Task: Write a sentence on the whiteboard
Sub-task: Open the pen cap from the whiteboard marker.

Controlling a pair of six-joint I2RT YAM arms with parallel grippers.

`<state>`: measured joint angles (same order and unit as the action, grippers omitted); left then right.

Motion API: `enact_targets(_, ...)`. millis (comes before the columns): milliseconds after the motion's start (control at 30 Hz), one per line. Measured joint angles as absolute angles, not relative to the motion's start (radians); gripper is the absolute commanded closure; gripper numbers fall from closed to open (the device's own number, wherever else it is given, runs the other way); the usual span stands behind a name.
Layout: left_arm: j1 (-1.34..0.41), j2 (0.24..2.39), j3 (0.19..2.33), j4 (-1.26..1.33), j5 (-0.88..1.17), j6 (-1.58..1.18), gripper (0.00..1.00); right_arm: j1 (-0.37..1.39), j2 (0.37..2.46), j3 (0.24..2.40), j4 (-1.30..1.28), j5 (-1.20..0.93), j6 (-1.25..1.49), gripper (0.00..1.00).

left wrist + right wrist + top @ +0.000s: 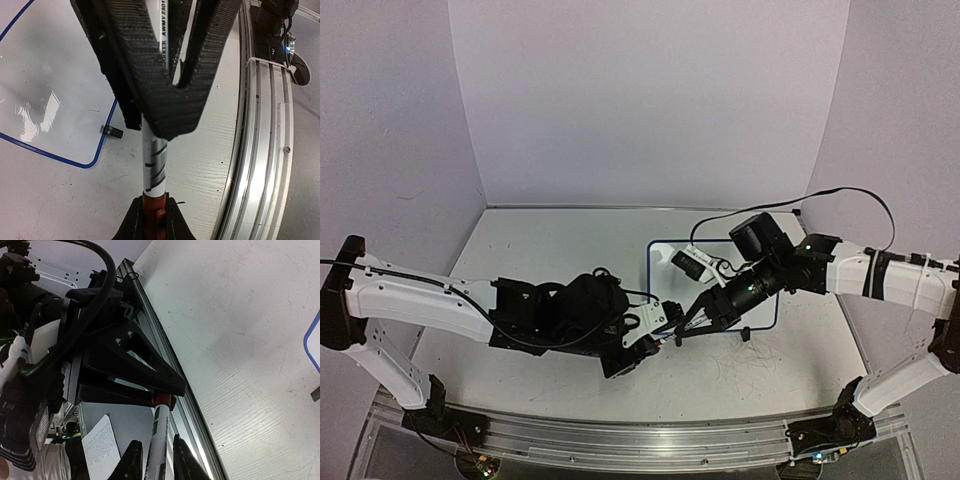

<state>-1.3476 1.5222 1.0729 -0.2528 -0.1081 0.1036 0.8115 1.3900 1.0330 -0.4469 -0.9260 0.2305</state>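
Note:
The whiteboard (760,308), white with a thin blue frame, lies flat right of centre; in the left wrist view its corner (50,75) is blank, and the sentence is out of view. A white marker (674,335) with a red cap (152,215) hangs between the two arms just off the board's near left corner. My left gripper (154,202) is shut on the red cap. My right gripper (155,447) straddles the white barrel (159,435), its fingers close on either side with thin gaps showing.
My right wrist camera on its white bracket hangs over the board's far left part. Two black feet stick out at the board's edge. An aluminium rail (620,440) runs along the near table edge. Lilac walls close in three sides.

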Motion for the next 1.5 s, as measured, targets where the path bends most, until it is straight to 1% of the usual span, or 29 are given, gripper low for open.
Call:
enact_targets(100,-1.348,1.526,1.073,-0.253,-0.108,0.103,1.00,0.814,1.392,1.036,-0.449,-0.924,0.231,0.77)
enact_targets(267,-1.348,1.528,1.073,-0.254,-0.108,0.101,1.00,0.816,1.392,1.038,-0.450,-0.919,0.231,0.72)
enact_targets(367,-1.348,1.528,1.073,-0.254,-0.108,0.100,1.00,0.820,1.396,1.039,-0.450,-0.911,0.232,0.72)
enact_targets(467,-1.348,1.528,1.073,-0.256,-0.108,0.100,1.00,0.822,1.404,1.043,-0.450,-0.905,0.233,0.74)
enact_targets(567,-1.348,1.528,1.073,-0.262,-0.108,0.100,1.00,0.826,1.407,1.046,-0.450,-0.902,0.233,0.77)
enact_targets(733,-1.348,1.528,1.073,-0.265,-0.108,0.099,1.00,0.826,1.407,1.054,-0.450,-0.899,0.235,0.87)
enact_targets(833,-1.348,1.528,1.074,-0.267,-0.108,0.097,1.00,0.826,1.408,1.054,-0.452,-0.890,0.239,0.78)
enact_targets(867,-1.348,1.528,1.076,-0.270,-0.108,0.096,1.00,0.826,1.408,1.054,-0.453,-0.888,0.240,0.76)
enact_targets(1033,-1.348,1.532,1.086,-0.280,-0.108,0.095,1.00,0.831,1.408,1.054,-0.450,-0.886,0.239,0.76)
enact_targets(1167,-1.348,1.543,1.093,-0.283,-0.107,0.084,1.00,0.835,1.408,1.054,-0.450,-0.881,0.239,0.78)
enact_targets(1333,-1.348,1.544,1.095,-0.290,-0.108,0.076,1.00,0.841,1.408,1.054,-0.452,-0.868,0.240,0.74)
enact_targets(1500,-1.348,1.544,1.095,-0.291,-0.109,0.068,1.00,0.846,1.408,1.053,-0.450,-0.861,0.239,0.74)
